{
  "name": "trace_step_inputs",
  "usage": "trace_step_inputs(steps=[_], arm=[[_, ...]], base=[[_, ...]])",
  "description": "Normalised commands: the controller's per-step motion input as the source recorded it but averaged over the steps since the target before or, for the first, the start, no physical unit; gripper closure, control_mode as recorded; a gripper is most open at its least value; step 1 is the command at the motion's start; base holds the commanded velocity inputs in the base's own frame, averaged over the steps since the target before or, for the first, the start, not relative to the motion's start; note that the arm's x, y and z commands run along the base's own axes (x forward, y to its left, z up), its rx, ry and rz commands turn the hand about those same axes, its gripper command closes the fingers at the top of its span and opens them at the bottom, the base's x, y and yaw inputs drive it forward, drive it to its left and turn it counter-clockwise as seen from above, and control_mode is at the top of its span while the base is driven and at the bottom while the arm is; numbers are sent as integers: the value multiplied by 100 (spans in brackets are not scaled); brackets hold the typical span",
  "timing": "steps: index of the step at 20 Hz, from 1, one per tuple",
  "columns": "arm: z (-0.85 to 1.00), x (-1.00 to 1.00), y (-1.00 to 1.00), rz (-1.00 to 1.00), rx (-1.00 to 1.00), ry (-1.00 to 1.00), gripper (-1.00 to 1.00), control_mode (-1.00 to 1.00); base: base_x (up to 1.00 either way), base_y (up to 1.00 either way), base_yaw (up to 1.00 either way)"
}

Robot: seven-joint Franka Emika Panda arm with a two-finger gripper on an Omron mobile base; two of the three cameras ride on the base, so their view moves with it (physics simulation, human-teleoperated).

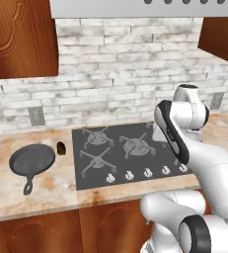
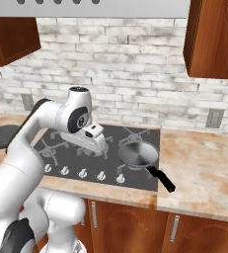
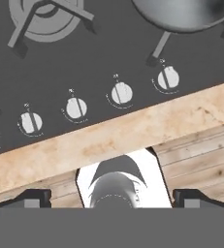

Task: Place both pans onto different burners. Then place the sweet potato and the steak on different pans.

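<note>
The black cast-iron skillet (image 1: 31, 160) lies on the counter left of the cooktop (image 1: 86, 175), its looped handle toward the front edge. Beside it, near the cooktop's left rim, sits the brown sweet potato (image 1: 61, 147). The steel pan (image 2: 138, 154) rests on the front right burner, with its long black handle (image 2: 161, 179) pointing out over the counter. Other burners (image 1: 99, 136) stand bare. My gripper (image 3: 116, 198) hovers open over the cooktop's front edge, left of the steel pan (image 3: 186, 12), with nothing between its fingertips. The steak is out of view.
A row of white knobs (image 3: 120, 93) runs along the cooktop's front. Behind it is a brick wall with an outlet (image 2: 213, 118). Wooden cabinets (image 2: 216, 37) and a range hood hang above. To the right of the pan stretches bare counter (image 2: 204, 163).
</note>
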Motion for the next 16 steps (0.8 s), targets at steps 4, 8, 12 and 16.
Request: trace_step_inputs(steps=[4, 8, 12, 16], arm=[[13, 48, 87, 0, 0, 8, -100, -100], [2, 38, 88, 0, 0, 11, -100, -100], [0, 15, 89, 0, 0, 6, -100, -100], [0, 0, 72, 2, 0, 2, -100, -100]], base=[[0, 0, 0], [0, 0, 0], [0, 0, 0], [0, 0, 0]])
